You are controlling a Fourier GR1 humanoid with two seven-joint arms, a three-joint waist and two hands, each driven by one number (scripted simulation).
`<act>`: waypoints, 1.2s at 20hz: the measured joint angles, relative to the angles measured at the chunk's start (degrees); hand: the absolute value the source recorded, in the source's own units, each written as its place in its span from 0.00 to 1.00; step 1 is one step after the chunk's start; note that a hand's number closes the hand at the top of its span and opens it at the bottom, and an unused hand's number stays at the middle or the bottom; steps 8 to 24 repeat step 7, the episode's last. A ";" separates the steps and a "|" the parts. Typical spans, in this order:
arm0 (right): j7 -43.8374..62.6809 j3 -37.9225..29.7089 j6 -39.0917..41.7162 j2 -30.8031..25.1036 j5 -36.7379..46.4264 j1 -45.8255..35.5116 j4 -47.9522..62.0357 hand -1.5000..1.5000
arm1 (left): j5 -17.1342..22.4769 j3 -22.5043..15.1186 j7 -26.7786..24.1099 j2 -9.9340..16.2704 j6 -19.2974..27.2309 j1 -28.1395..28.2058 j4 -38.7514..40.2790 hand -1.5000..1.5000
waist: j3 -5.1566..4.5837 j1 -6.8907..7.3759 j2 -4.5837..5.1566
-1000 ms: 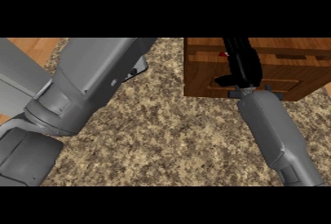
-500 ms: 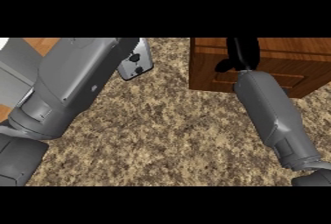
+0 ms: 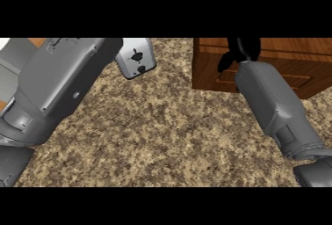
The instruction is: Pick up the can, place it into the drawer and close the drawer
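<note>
1. Near: speckled counter [image 3: 162,132]; no can visible, so perhaps it is already in the drawer.
2. Far left: left hand unseen.
3. Far right: right hand [image 3: 239,52] against wooden drawer [image 3: 285,66], probably closing it; finger state unclear.

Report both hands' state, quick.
Left hand: not in view.
Right hand: at the wooden drawer unit; fingers cannot be told.

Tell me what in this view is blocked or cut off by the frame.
Head view: the left forearm fills the left side, hiding counter; the right hand runs off the top edge over the drawer unit, itself cropped; no can visible.
</note>
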 measured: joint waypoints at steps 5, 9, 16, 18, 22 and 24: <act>-4.57 -2.53 0.78 0.23 -2.66 -1.09 1.33 0.00 | -0.19 -0.39 1.07 1.38 -0.12 2.75 -4.05 0.00 | 0.17 -0.20 0.30; -6.80 -3.51 0.76 0.27 -3.68 -1.28 1.63 0.00 | -0.17 -0.32 1.55 2.11 -0.16 3.78 -5.49 0.00 | 0.19 -0.35 0.41; -6.80 -3.51 0.76 0.27 -3.68 -1.28 1.63 0.00 | -0.17 -0.32 1.55 2.11 -0.16 3.78 -5.49 0.00 | 0.19 -0.35 0.41; -6.80 -3.51 0.76 0.27 -3.68 -1.28 1.63 0.00 | -0.17 -0.32 1.55 2.11 -0.16 3.78 -5.49 0.00 | 0.19 -0.35 0.41; -6.80 -3.51 0.76 0.27 -3.68 -1.28 1.63 0.00 | -0.17 -0.32 1.55 2.11 -0.16 3.78 -5.49 0.00 | 0.19 -0.35 0.41; -6.80 -3.51 0.76 0.27 -3.68 -1.28 1.63 0.00 | -0.17 -0.32 1.55 2.11 -0.16 3.78 -5.49 0.00 | 0.19 -0.35 0.41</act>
